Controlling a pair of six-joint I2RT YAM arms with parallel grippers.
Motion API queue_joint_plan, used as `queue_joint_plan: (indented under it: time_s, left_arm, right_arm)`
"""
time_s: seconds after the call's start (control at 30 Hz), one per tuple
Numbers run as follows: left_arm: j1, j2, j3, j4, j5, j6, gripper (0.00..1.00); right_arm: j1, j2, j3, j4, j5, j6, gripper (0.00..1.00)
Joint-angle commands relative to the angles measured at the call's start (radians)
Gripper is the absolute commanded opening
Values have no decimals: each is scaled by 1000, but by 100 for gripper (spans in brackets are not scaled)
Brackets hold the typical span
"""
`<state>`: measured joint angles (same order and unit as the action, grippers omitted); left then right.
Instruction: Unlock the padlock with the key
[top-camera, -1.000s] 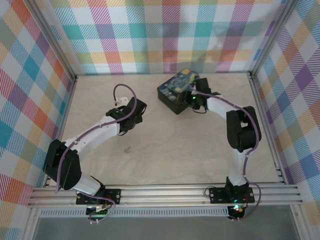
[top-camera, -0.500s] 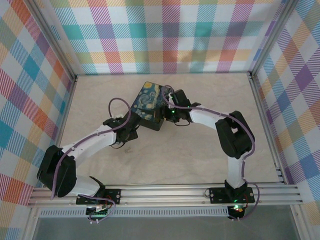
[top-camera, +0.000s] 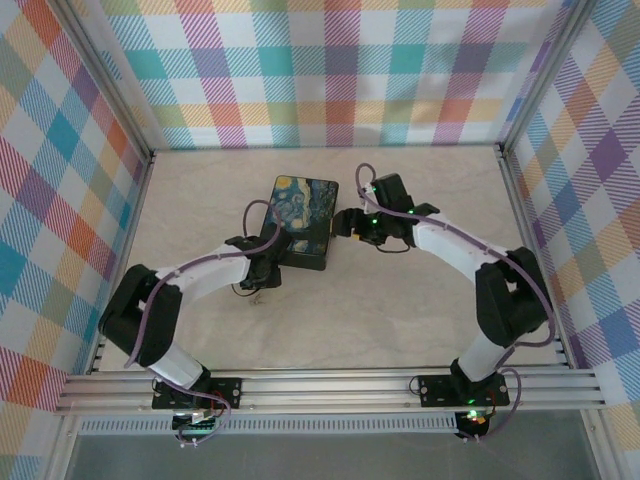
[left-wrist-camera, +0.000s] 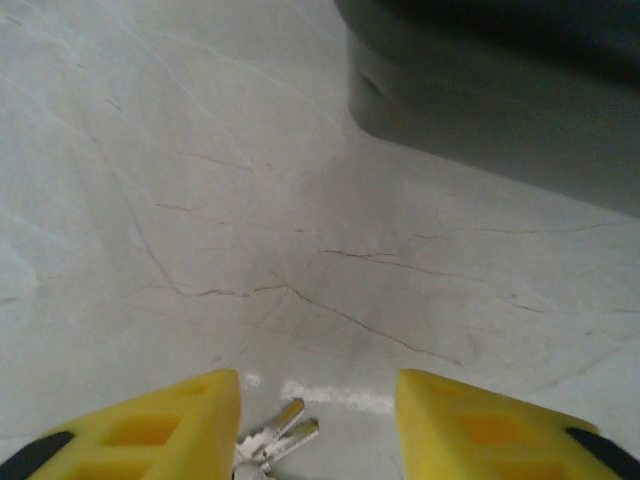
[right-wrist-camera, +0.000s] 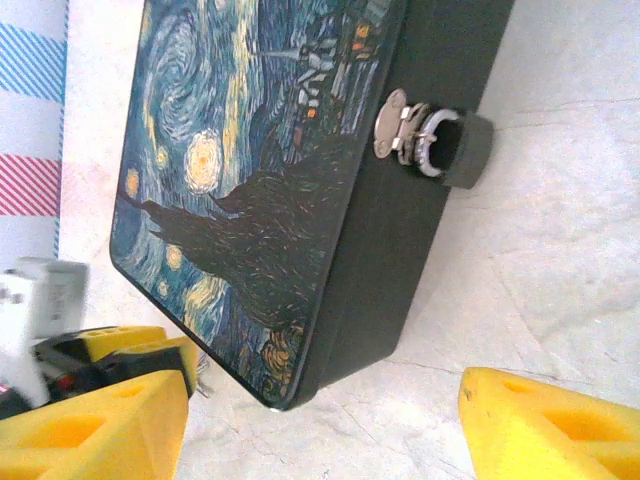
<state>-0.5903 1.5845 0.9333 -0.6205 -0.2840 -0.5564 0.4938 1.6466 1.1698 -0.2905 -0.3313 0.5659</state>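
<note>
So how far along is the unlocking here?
Nothing looks done yet: the padlock hangs on the hasp of the box. In hand: the left claw straddles the key on the table, fingers apart, not gripping it. The right claw is open beside the box. Remaining: pick up, insert, turn.

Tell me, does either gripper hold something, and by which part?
Nothing is held. The key lies on the table between the jaws of the open left gripper; the open right gripper is empty.
</note>
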Motion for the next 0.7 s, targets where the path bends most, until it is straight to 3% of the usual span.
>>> queue_joint_plan:
  time_s: [0.0,0.3,0.67]
  left_arm:
    - [1,31,10,-5,-2,28,41]
    - [1,7,-73,2,-1,5,41]
    - [-2,-191,-155,-25,63,9,40]
  right_arm:
    - [0,-26,-59,-41,2,-16,72]
    - [-1,-23,-109,-3,-17,5,72]
    - [0,-18,-135,21,-26,23,71]
